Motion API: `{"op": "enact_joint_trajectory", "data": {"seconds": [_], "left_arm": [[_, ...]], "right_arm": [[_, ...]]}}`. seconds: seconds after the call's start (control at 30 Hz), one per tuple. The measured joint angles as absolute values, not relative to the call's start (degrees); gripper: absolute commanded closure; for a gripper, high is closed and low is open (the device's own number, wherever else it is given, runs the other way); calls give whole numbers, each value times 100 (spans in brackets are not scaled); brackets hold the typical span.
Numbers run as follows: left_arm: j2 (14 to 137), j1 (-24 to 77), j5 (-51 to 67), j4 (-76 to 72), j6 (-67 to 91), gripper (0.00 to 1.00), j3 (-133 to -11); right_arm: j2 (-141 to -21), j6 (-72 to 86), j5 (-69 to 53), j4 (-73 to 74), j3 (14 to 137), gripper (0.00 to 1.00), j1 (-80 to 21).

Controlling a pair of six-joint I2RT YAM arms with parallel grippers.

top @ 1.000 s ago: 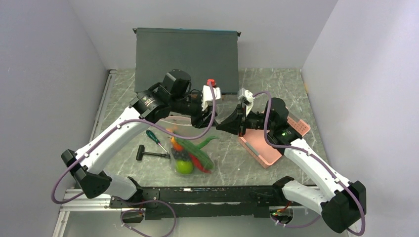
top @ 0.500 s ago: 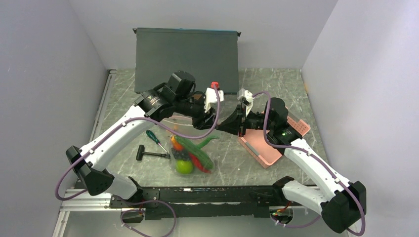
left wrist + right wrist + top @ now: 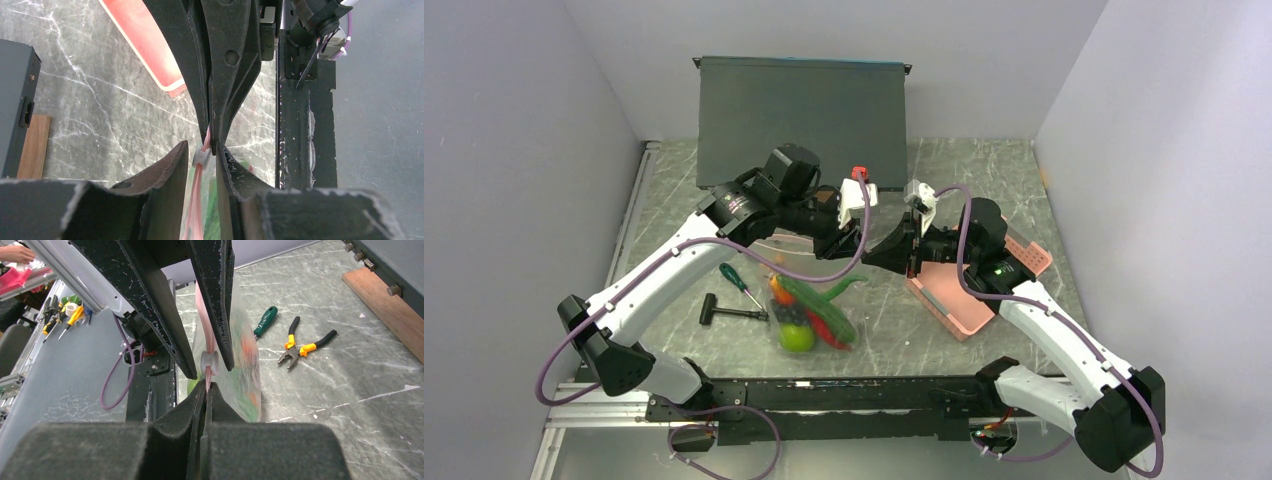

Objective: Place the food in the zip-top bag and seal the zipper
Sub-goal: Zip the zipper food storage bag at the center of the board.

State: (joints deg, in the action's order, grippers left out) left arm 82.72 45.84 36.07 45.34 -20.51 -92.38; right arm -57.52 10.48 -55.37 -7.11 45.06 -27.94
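Note:
The zip-top bag (image 3: 809,300) hangs between both grippers, its bottom resting on the table. The food shows through it: lime-green fruit (image 3: 797,338), dark cucumber (image 3: 821,305), red chili (image 3: 829,330) and an orange piece (image 3: 779,292). My right gripper (image 3: 206,385) is shut on the pink zipper (image 3: 204,315) at the bag's top edge. My left gripper (image 3: 202,146) faces it tip to tip. Its jaws stand narrowly open on either side of the white slider (image 3: 201,159), with a thin gap on each side. In the top view the left gripper (image 3: 856,242) and the right gripper (image 3: 872,256) meet above the table's middle.
A pink basket (image 3: 969,300) lies right of the bag under the right arm. A green-handled screwdriver (image 3: 739,280) and a black-handled tool (image 3: 729,312) lie left of the bag. Orange-handled pliers (image 3: 300,345) lie beyond it. A dark box (image 3: 804,120) stands at the back.
My left gripper's jaws have narrowed around the slider. The right gripper and the bag have stayed put.

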Motion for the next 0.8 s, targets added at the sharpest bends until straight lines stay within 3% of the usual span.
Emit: {"op": "enact_joint_trajectory", "data": {"seconds": [0.47,0.53,0.63,0.8], "left_arm": [[8272,4584,3551,4556,-2091,67,-9181],[8272,4584,3538,4558,-2091,73,-9181],[8272,4584,3527,4563,-2088,97,-9181],[8272,4595,3444,4567,-2132,100,-9181]], "right_arm": [[-5749,1050,-5540,-714,4506,100,-2797],[-5752,1050,-5537,-714,4506,100,-2794],[-5752,1052,-5524,-718,4506,100,-2794],[-5697,1118,-5131,-711,4495,100,-2851]]}}
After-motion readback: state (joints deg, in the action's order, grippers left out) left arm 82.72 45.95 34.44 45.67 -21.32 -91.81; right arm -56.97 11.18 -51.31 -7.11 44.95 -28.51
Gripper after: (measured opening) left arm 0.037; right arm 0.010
